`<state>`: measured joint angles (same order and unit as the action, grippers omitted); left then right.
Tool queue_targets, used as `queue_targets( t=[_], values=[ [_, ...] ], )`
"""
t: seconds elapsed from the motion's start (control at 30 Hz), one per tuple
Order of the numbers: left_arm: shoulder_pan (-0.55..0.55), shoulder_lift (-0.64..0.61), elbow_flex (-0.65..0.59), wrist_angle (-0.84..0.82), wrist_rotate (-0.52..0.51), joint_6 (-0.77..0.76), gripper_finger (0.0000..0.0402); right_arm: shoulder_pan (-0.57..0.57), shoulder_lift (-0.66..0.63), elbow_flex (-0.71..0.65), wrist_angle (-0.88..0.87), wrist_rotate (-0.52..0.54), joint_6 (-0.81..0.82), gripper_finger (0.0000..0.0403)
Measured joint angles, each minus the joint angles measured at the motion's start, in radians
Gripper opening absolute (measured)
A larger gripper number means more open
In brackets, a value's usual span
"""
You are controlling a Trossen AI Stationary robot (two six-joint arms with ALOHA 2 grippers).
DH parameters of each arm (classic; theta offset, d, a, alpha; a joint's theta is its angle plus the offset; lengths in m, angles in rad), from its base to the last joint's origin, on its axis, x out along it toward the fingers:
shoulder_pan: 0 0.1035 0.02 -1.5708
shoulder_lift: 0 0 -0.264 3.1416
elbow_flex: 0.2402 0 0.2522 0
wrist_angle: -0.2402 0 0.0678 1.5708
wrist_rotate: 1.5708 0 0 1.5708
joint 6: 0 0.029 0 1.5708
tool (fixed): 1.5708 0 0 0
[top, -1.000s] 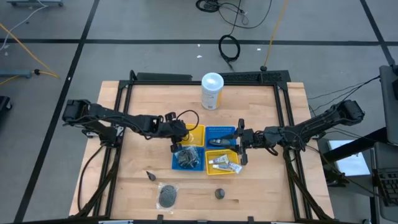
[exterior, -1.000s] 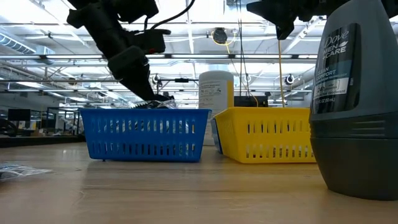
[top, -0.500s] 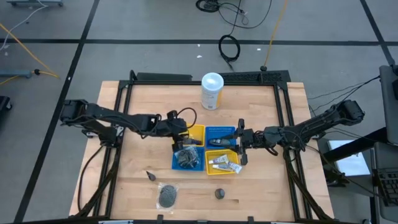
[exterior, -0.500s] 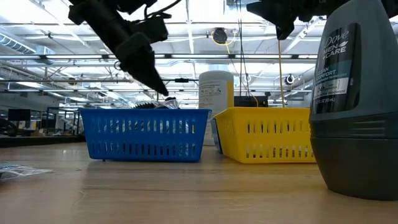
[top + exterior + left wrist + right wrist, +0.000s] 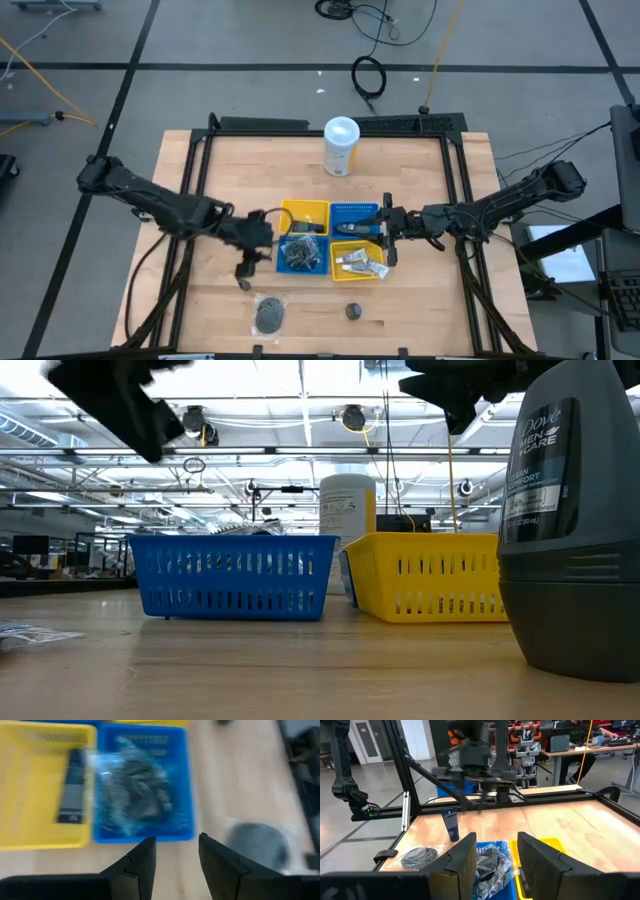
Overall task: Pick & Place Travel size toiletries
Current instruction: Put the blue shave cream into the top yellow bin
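Toiletries lie both loose and sorted around the four trays at the table's middle. Nearest the front edge, a bagged mesh puff (image 5: 269, 315) and a dark deodorant (image 5: 352, 311) sit on bare wood in front of the trays, with a tiny black piece (image 5: 240, 283) to the left of them. The left gripper (image 5: 250, 262) hovers just left of the front blue tray (image 5: 281, 262), fingers narrowly parted and empty. That tray holds bagged puffs (image 5: 299, 254); the front yellow tray (image 5: 375, 274) holds white tubes (image 5: 358, 262). The right gripper (image 5: 389, 240) hovers at the trays' right side, fingers apart, empty. Behind the trays stands a white canister (image 5: 341, 146).
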<state>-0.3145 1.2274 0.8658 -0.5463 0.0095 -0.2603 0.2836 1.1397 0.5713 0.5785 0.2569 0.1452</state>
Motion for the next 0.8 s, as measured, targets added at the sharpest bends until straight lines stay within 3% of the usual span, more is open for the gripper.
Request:
queue_targets(
  t=[0.37,0.8],
  values=[
    [-0.295,-0.004,0.002,-0.017,-0.007,-0.087,0.0147,0.000,0.000,0.000,0.000,0.000,0.000,0.0137],
    [-0.397,-0.004,0.002,-0.142,-0.067,-0.112,0.0147,0.000,0.000,0.000,0.000,0.001,-0.005,0.0133]
  ],
)
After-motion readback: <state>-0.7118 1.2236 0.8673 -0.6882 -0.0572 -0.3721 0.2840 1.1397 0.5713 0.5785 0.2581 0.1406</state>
